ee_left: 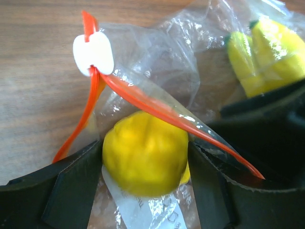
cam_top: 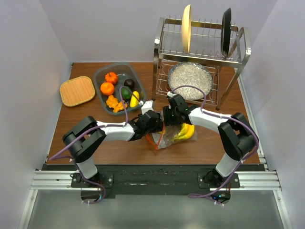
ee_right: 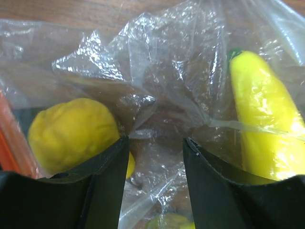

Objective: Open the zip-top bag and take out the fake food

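Fingers (ee_left: 76,186) of the left tool (ee_left: 145,155) are open around the lemon (ee_left: 143,164), one on either side. The piece looks like hard, light moulded plastic, rounded and a little slick, so a grip across its widest part seems the safest hold. The lemon lies at the mouth of the zip-top bag (ee_left: 162,52). The orange-red zip strip (ee_left: 143,100) crosses just over it, and the white slider (ee_left: 93,52) sits at the far end of the strip, so the mouth reads as open. Film this thin and crinkly is soft and slippery and will likely drag along with whatever leaves it; it is best held by the stiffer strip or a bunched fold.

The right tool (ee_right: 155,143) has its jaws apart, with a loose fold of film in the gap and no pinch visible. The lemon is to its left and the banana bunch (ee_right: 262,114) to its right, both under film. From above, the bag lies on the counter (cam_top: 95,148) between the two tools. More fake food (cam_top: 107,88) rests in the grey tub (cam_top: 101,74), well apart at the back left.
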### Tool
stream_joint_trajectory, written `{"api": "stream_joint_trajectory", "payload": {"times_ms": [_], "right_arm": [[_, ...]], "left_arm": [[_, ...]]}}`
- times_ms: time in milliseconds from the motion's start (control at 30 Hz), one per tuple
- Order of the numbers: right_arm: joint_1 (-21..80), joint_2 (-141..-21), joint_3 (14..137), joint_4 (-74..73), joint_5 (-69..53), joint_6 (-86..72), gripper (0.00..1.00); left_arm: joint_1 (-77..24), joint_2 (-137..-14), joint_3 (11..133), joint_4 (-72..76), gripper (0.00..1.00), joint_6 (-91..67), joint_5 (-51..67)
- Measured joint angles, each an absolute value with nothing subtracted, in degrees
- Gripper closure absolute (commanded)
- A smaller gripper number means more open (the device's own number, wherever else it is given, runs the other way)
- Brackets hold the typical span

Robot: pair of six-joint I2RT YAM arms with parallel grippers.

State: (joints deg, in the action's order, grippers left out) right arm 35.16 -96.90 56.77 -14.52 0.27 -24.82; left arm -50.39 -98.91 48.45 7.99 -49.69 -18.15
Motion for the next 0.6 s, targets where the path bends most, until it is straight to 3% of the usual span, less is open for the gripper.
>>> {"api": "stream_joint_trajectory", "payload": {"times_ms": [133,167,267,600], "right_arm": [[35.16,-96.9,56.77,-14.98,0.12,-24.38,0.49],[35.22,-96.9,56.77,-15.14,0.01,-24.38,0.5],[35.24,-96.9,56.77,-15.86,0.47,-24.62,0.53],[34.61,-96.2,56.75,-16.75,2.46,-26.59,0.54]], "left_arm": [[-50.39,-99.5,49.1,7.7,0.42,-48.88,-18.87],[-50.39,-99.5,49.12,7.68,0.52,-48.86,-18.9],[-50.39,-99.44,49.17,7.64,0.66,-48.53,-18.87],[-50.39,-89.21,47.57,1.91,0.74,-47.11,-18.24]]}}
